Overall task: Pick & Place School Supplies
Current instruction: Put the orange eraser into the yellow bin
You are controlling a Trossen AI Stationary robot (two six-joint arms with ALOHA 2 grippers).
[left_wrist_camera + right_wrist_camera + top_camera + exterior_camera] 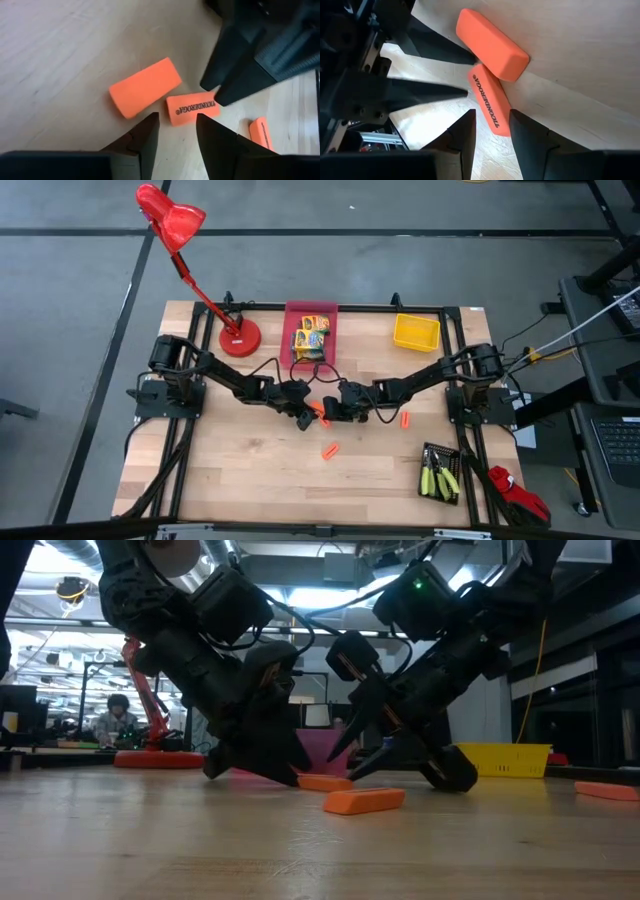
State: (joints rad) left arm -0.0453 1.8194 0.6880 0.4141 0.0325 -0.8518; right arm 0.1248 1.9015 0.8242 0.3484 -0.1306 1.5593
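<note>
overhead, table-level, two close wrist views

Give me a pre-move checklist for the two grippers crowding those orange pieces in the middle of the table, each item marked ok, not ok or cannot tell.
1. Left gripper open around nothing yet: ok.
2. Right gripper open, the printed orange piece just ahead of its fingers: ok.
3. Both grippers aimed at different pieces: not ok; both face the printed piece and the plain orange piece touching it.
4. Clearance between grippers: not ok, they nearly meet.
5. Pink bin has room: cannot tell.
</note>
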